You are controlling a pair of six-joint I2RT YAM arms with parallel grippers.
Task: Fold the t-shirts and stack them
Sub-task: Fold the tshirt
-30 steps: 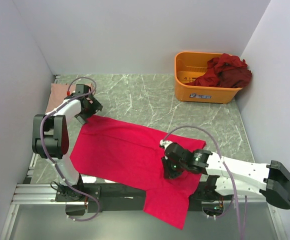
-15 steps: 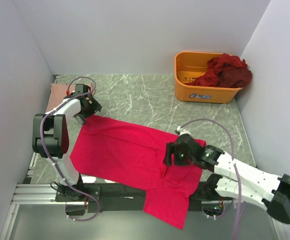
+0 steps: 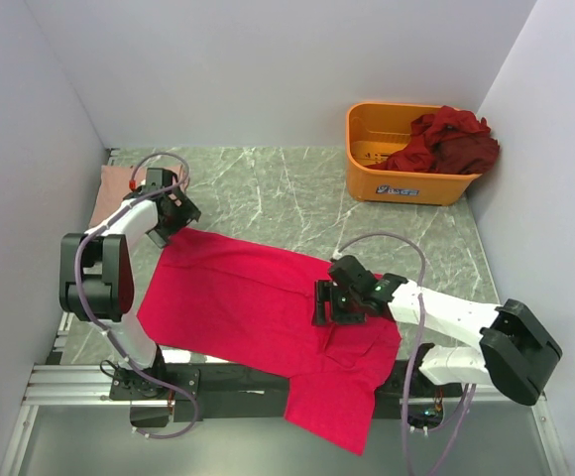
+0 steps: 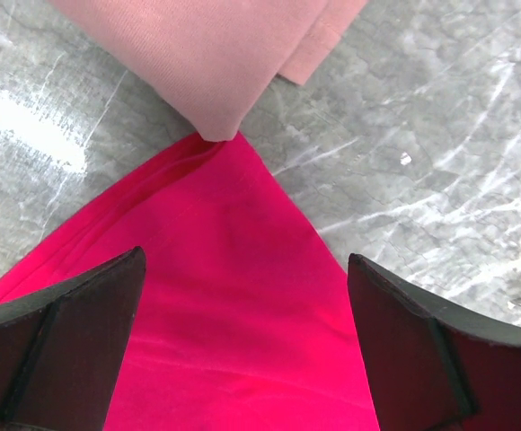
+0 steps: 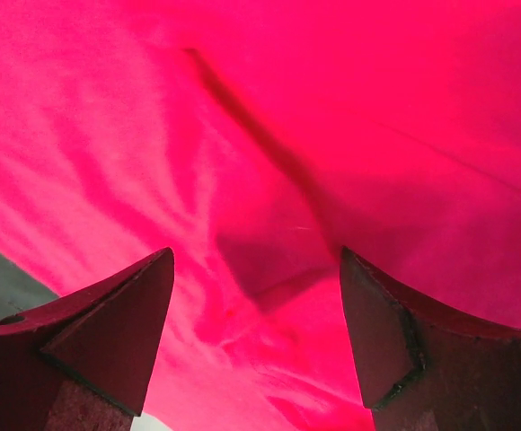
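Observation:
A bright pinkish-red t-shirt (image 3: pixel 238 297) lies spread across the middle of the table, its near part hanging over the front edge. My left gripper (image 3: pixel 173 213) hovers open over its far-left corner; in the left wrist view that gripper (image 4: pixel 242 341) straddles the red cloth (image 4: pixel 216 296), which touches a folded pale pink t-shirt (image 4: pixel 216 54). The pale pink t-shirt (image 3: pixel 119 181) sits at the far left. My right gripper (image 3: pixel 329 302) is open just above the red shirt's right part, with wrinkled red cloth (image 5: pixel 332 135) and nothing else between the jaws of that gripper (image 5: pixel 256 332). Dark maroon t-shirts (image 3: pixel 451 139) lie heaped in the bin.
The orange plastic bin (image 3: pixel 406 183) stands at the back right against the wall. White walls close in the grey marbled table (image 3: pixel 287 188) on three sides. A metal rail (image 3: pixel 69 382) with the arm bases runs along the near edge.
My right gripper has opened and let go of the red shirt, then shifted away from the front edge. The left gripper has hardly moved.

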